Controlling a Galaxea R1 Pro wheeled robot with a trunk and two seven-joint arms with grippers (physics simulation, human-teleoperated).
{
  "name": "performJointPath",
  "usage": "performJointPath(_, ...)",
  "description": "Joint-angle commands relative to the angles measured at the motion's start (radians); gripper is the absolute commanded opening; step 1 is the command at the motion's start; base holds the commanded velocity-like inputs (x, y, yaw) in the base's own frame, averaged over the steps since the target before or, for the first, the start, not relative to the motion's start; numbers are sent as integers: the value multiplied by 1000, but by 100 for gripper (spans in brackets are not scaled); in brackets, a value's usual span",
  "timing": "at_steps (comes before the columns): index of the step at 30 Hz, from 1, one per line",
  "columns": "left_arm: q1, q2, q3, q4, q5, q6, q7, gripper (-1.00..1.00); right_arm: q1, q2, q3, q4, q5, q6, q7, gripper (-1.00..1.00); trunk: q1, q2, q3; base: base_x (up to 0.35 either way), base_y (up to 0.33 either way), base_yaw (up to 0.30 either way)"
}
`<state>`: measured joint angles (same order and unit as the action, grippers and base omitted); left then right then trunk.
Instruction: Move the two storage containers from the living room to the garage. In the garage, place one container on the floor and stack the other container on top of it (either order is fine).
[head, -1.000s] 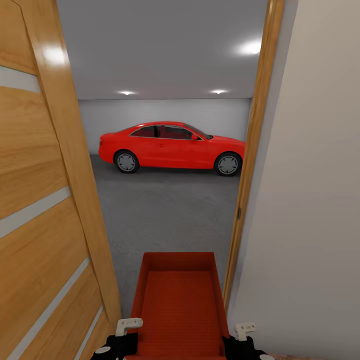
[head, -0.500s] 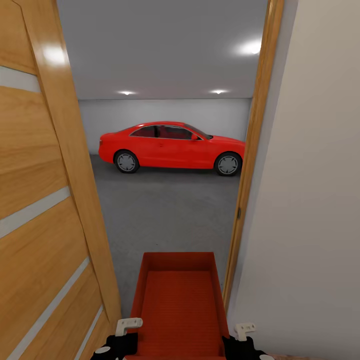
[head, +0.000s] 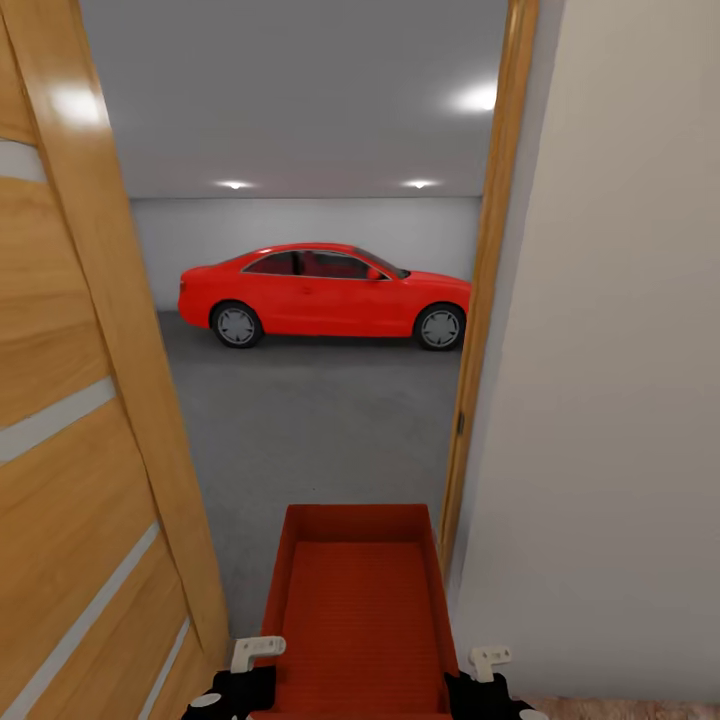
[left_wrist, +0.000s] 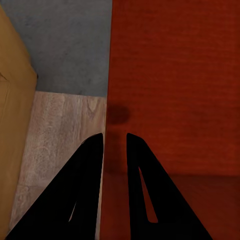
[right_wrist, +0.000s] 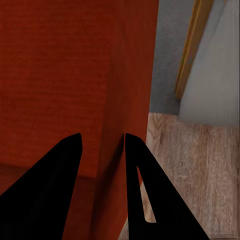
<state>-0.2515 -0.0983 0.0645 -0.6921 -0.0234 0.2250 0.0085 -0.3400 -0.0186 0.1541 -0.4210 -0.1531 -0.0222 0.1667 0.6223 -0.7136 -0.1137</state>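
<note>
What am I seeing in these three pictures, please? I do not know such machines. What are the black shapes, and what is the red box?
This is a simulated wheeled robot with two arms. The big picture comes from a camera on its head, looking forward and down. The robot stands at a doorway: an open wooden door is at the left, a white wall at the right. Beyond lies a garage with a grey floor and a red car.

The other two pictures come from cameras near each hand. The black shapes are gripper fingers. The left gripper pinches one side wall of the orange-red bin; the right gripper pinches the opposite wall. So the robot carries the bin in front of itself with both arms. Under the bin you see light wood planks.
</note>
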Motion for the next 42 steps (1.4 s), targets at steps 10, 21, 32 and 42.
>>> performJointPath(10,0,6,5,-76,-12,-16,5,-100,-1,-6,7,4,-6,-2,-1,-100,0,-1,-2,0,0,-98)
performJointPath(21,-1,7,5,-76,-12,-17,5,-100,-1,-6,6,4,-6,-3,-1,-100,0,-1,-2,96,180,-1)
performJointPath(32,-1,6,5,-76,-12,-18,5,-100,-1,-6,7,4,-6,-4,0,-100,0,-1,-2,14,21,0)
performJointPath(42,0,8,5,-77,-12,-17,5,-100,-1,-6,7,3,-6,-2,0,-100,0,-1,-2,189,0,0)
